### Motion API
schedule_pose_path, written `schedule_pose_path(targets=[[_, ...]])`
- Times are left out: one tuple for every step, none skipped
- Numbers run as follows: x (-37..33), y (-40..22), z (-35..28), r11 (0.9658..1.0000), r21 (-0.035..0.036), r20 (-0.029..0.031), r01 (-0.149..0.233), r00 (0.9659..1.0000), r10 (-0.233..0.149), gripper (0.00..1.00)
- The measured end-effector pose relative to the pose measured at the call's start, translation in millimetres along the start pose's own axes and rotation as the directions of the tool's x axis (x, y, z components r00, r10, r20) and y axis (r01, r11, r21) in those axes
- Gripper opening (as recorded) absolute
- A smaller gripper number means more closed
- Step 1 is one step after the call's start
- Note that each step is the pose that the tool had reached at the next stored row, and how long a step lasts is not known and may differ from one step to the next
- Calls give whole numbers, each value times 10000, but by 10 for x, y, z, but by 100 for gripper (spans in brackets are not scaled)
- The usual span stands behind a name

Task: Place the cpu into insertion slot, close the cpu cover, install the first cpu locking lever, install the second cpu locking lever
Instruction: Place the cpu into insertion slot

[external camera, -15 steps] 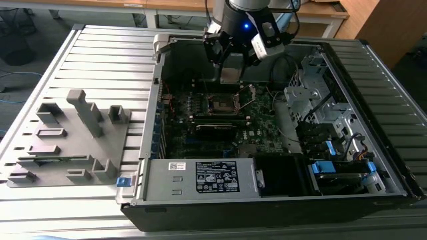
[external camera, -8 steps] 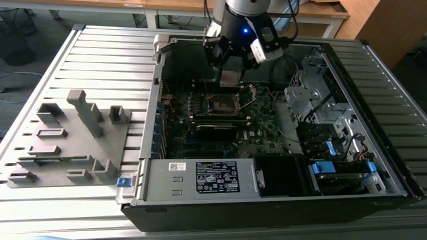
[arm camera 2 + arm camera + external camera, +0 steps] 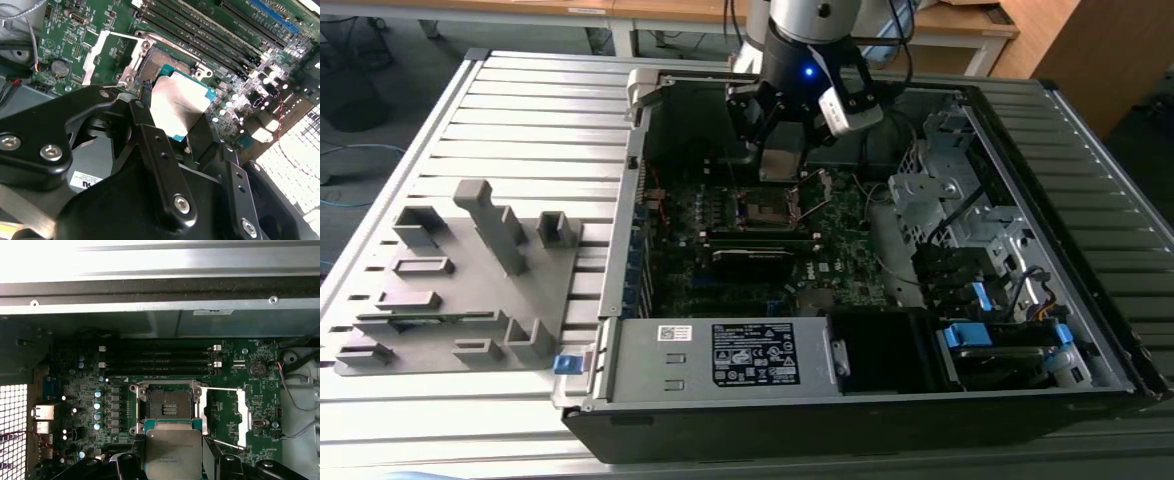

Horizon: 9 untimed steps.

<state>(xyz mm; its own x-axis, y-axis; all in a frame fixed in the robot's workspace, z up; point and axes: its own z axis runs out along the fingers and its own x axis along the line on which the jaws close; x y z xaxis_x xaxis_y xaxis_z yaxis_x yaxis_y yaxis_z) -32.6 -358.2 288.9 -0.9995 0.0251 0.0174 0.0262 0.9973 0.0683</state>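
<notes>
The cpu [image 3: 177, 107] is clamped in the gripper [image 3: 176, 125], hanging above the open slot [image 3: 169, 404], not yet seated. The cover [image 3: 241, 415] stands swung open beside the slot, on the green motherboard [image 3: 260, 390] inside the case [image 3: 636, 190].

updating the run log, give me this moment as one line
gripper: shut on cpu | cpu: held above motherboard, not seated | insertion slot: empty | cpu cover: open
</notes>
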Motion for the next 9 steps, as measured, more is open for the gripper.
schedule_pose_path(targets=[[0,0,2,10000,5,1,0,10000,0,54],[0,-1,11,10000,2,2,0,10000,0,54],[1,-2,27,10000,7,2,0,10000,0,54],[0,-3,45,10000,11,2,-1,10000,1,54],[0,-4,64,10000,12,2,0,10000,0,54],[0,-6,82,10000,12,2,0,10000,0,54],[0,-7,100,10000,14,1,0,10000,0,54],[0,-8,118,10000,13,2,-1,10000,1,54],[0,-9,136,10000,14,2,0,10000,0,54]])
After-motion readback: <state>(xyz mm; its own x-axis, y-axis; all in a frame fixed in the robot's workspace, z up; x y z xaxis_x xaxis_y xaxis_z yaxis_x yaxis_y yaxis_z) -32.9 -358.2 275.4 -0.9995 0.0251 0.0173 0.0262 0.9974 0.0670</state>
